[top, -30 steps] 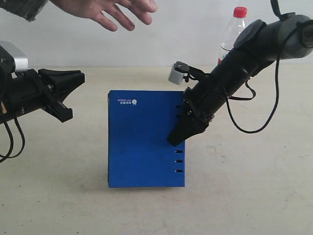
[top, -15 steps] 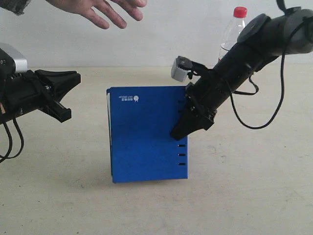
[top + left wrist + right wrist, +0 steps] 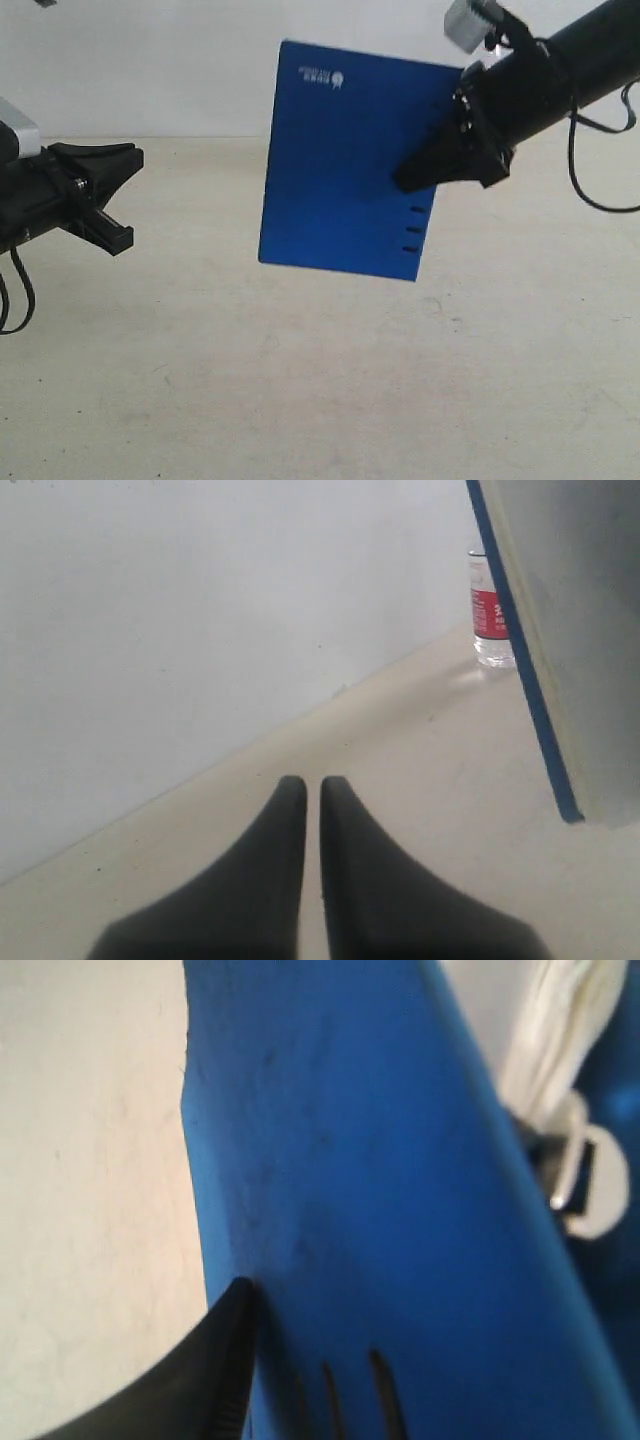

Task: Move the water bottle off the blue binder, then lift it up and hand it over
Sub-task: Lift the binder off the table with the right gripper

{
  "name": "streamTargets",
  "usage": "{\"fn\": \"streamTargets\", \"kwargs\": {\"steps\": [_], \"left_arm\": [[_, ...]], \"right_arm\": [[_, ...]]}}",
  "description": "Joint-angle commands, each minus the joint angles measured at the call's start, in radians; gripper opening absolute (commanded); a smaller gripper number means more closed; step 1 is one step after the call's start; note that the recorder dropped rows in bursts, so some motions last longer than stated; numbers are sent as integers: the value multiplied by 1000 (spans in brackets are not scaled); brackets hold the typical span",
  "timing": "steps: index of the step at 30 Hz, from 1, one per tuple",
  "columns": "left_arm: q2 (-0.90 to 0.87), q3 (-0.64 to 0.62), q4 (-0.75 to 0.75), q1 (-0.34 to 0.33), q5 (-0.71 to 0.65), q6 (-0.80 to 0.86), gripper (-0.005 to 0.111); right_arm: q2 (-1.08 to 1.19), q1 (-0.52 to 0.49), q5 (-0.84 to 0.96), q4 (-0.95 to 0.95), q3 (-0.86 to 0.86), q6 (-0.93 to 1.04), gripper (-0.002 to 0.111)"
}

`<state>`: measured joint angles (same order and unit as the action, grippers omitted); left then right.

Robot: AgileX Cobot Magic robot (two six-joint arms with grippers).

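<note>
The blue binder (image 3: pixel 340 160) hangs in the air, tilted, well above the table. My right gripper (image 3: pixel 405 182) is shut on its edge by the row of holes. In the right wrist view one black finger (image 3: pixel 215 1360) presses on the blue binder (image 3: pixel 380 1160); the other finger is hidden behind the cover. The water bottle (image 3: pixel 490 610), with its red label, stands on the table by the wall in the left wrist view, beyond the blue binder (image 3: pixel 522 660). The exterior view does not show the bottle. My left gripper (image 3: pixel 132 158) (image 3: pixel 305 782) is shut and empty, left of the binder.
The beige table (image 3: pixel 300 380) runs back to a white wall (image 3: pixel 150 70). A metal ring clip (image 3: pixel 585 1180) and white sheets (image 3: pixel 560 1030) show inside the binder. The right arm's cable (image 3: pixel 600 200) loops down at the far right.
My right gripper has raised the binder off the table and tilted it. The hand at the top left has left the view. The bottle no longer shows in the exterior view.
</note>
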<state>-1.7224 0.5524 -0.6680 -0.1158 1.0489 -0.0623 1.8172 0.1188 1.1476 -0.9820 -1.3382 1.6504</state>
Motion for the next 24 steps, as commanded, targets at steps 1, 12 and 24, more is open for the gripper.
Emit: {"fn": "streamTargets", "kwargs": {"steps": [1,12,24], "left_arm": [[12,-9,30,0,-2,26,5],[12,-9,33,0,-6,26,5],[12,-9,77,-1,-43,44,5]], "right_arm": [[-9,62,-64,-49,51,112,0],[-40,239,-398,-112,15,116,0],[-91,239,-461,-272,-2,199,0]]}}
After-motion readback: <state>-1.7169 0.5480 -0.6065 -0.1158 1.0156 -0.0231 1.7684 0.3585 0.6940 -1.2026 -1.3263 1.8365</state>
